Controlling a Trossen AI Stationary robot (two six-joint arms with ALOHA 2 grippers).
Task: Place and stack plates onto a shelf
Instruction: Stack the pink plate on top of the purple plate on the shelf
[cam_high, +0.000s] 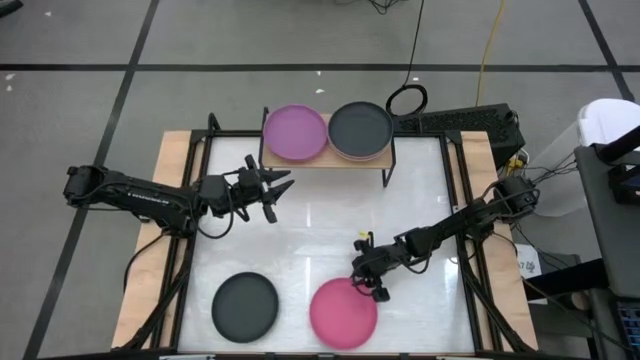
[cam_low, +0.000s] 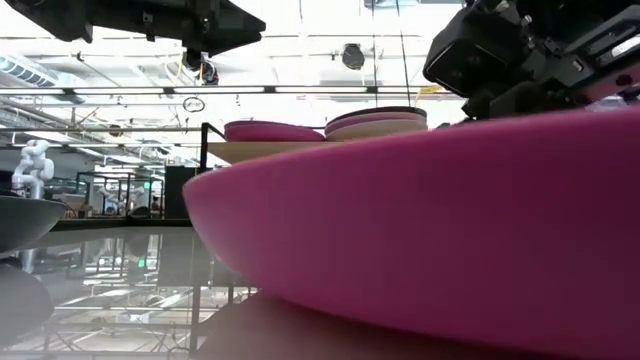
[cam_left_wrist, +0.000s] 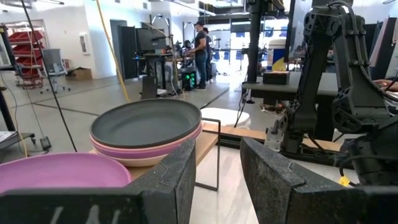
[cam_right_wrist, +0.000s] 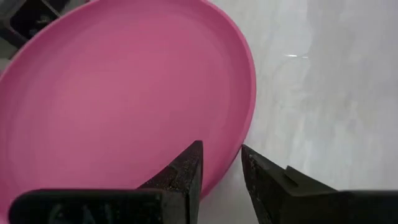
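The counter (cam_high: 320, 225) carries the shelf (cam_high: 325, 160) at its far edge, with a purple plate (cam_high: 295, 132) on the shelf's left half and a stack topped by a dark grey plate (cam_high: 360, 129) on its right half. Two plates are left near the counter's front edge: a black plate (cam_high: 245, 306) toward the left and a hot pink plate (cam_high: 343, 312) just right of it.

The right gripper (cam_high: 370, 283) is low at the pink plate's far rim, jaws parted with one finger (cam_right_wrist: 180, 171) over the rim's inside and the other outside, not yet clenched. The likely trouble is a thin grip: closing on so little rim could let the flat plate tilt or slip as it lifts, or push it toward the front edge.

The left gripper (cam_high: 272, 190) hovers released and empty just in front of the shelf; it may crowd the carry path to the stacks.
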